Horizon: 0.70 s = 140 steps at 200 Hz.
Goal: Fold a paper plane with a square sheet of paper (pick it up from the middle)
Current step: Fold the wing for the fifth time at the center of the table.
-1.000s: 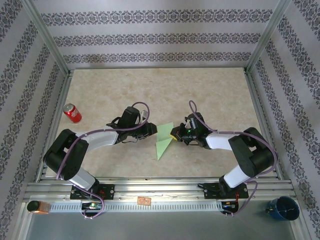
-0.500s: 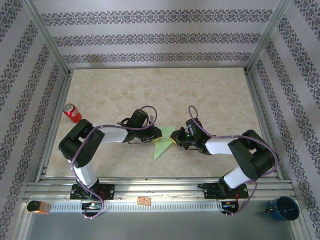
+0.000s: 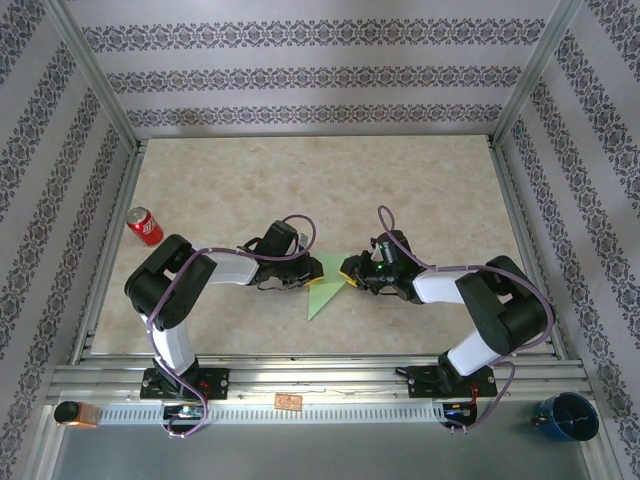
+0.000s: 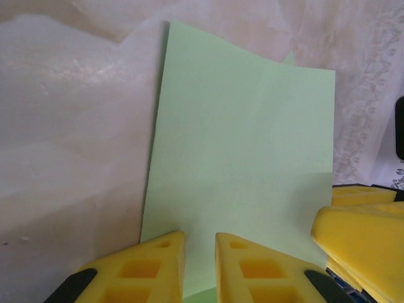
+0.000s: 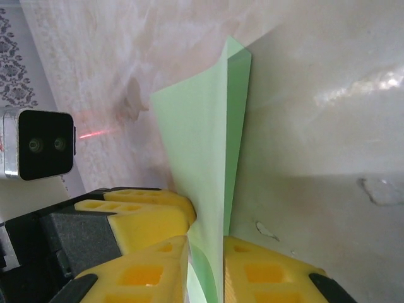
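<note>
Pale counter (image 3: 430,180) holds the folded green paper (image 3: 322,293) near its middle. Your left arm (image 3: 235,268) has tucked in closer. Left jaws and right jaws are narrow, paper in each gap; pinching or not, you cannot tell. More folds to go.

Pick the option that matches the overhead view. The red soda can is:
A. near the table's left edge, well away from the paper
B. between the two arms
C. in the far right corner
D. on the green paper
A: the red soda can is by the left edge of the table, while the green paper is at the table's middle.
</note>
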### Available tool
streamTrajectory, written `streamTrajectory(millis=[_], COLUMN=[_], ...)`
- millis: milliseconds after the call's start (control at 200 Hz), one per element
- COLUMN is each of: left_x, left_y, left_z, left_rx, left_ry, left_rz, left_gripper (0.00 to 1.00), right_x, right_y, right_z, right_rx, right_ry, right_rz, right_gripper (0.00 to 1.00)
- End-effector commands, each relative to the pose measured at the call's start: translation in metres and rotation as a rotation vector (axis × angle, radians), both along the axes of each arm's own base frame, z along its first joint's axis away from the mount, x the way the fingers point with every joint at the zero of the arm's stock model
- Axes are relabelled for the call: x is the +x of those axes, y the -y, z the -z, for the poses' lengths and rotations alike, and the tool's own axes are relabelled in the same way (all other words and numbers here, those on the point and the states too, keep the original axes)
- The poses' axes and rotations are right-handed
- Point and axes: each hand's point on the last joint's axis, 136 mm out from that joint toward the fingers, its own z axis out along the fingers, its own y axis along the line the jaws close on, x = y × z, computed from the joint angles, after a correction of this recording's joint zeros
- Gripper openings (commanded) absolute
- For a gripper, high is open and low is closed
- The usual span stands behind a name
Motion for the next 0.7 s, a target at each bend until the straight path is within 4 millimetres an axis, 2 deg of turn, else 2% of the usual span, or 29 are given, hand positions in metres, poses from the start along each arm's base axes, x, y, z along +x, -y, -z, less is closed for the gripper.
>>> streamTrajectory(millis=[0, 195, 240, 410, 520, 694], left_x=[-0.005, -0.004, -0.002, 0.003, -0.012, -0.046], left_y=[-0.001, -0.001, -0.002, -0.015, -0.014, -0.006], left_z=[0.004, -0.006, -0.016, -0.063, -0.075, -0.067], left_rx=[0.019, 0.017, 0.012, 0.067, 0.207, 0.428], left_ry=[0.006, 0.031, 0.063, 0.256, 0.413, 0.583], left_rz=[0.017, 0.02, 0.006, 0.02, 0.142, 0.308], left_gripper=[0.2, 0.2, 0.21, 0.33, 0.34, 0.37], right_x=[0.001, 0.003, 0.003, 0.001, 0.001, 0.004], right_y=[-0.008, -0.01, -0.008, -0.003, -0.002, -0.005], right_z=[-0.004, -0.002, -0.002, -0.008, -0.013, -0.013], right_rx=[0.031, 0.034, 0.03, 0.034, 0.027, 0.04], right_ry=[0.012, 0.009, 0.009, -0.003, 0.005, -0.01], right_rz=[-0.081, -0.092, -0.083, -0.031, -0.004, 0.012], right_gripper=[0.2, 0.12, 0.09, 0.06, 0.06, 0.05])
